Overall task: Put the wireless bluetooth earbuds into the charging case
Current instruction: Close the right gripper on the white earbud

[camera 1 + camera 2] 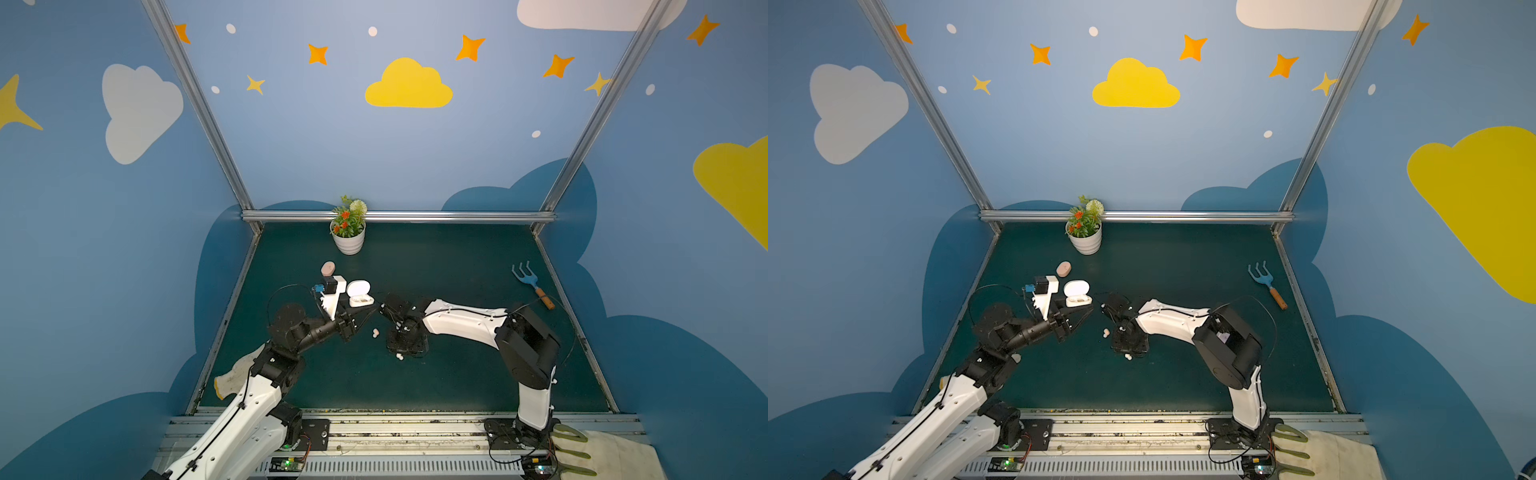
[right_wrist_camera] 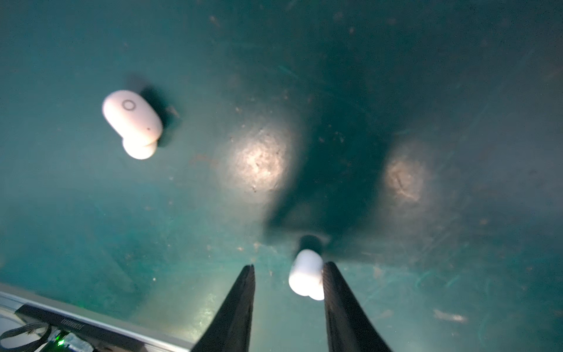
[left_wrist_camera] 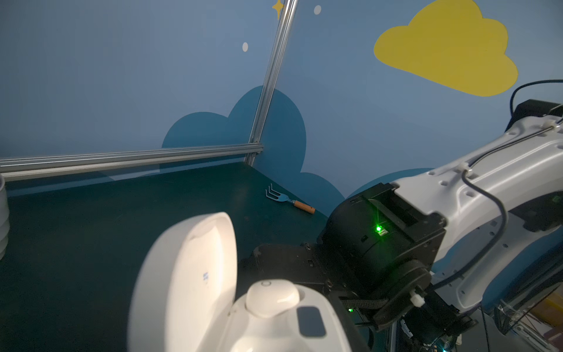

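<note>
Charging case [image 3: 195, 280] open, holding a seated earbud [image 3: 271, 297]; right gripper [image 2: 289, 265] jaws apart around a loose earbud [image 2: 306, 275]; left gripper [image 1: 365, 311] jaws hidden.

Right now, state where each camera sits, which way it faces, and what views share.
Top views: high at the front, facing down and toward the back wall; both arms, charging case and garden fork show.
Left wrist: on the left arm, facing across the mat toward the back right corner; open case close up, right arm beyond; own arm unseen.
Right wrist: on the right arm, facing down at the mat; right gripper straddles an earbud.
Shared: left wrist and top views show case, fork, right arm.
</note>
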Controlling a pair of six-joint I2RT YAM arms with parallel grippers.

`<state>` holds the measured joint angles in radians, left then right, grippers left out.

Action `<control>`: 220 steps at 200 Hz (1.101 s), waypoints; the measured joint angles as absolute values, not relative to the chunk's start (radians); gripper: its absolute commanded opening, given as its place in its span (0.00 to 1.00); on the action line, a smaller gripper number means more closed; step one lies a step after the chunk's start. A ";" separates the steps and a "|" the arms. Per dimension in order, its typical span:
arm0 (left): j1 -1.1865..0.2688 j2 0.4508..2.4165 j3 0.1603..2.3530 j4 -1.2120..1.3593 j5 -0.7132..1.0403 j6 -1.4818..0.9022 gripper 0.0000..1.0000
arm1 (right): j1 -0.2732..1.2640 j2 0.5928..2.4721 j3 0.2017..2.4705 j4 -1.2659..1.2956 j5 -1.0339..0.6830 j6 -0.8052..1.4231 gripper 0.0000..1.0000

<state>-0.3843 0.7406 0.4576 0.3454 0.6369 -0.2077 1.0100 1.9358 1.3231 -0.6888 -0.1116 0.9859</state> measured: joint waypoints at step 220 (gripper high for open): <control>-0.384 0.725 0.458 0.337 0.618 -0.214 0.20 | 1.003 1.961 1.361 -0.746 -0.078 0.967 0.13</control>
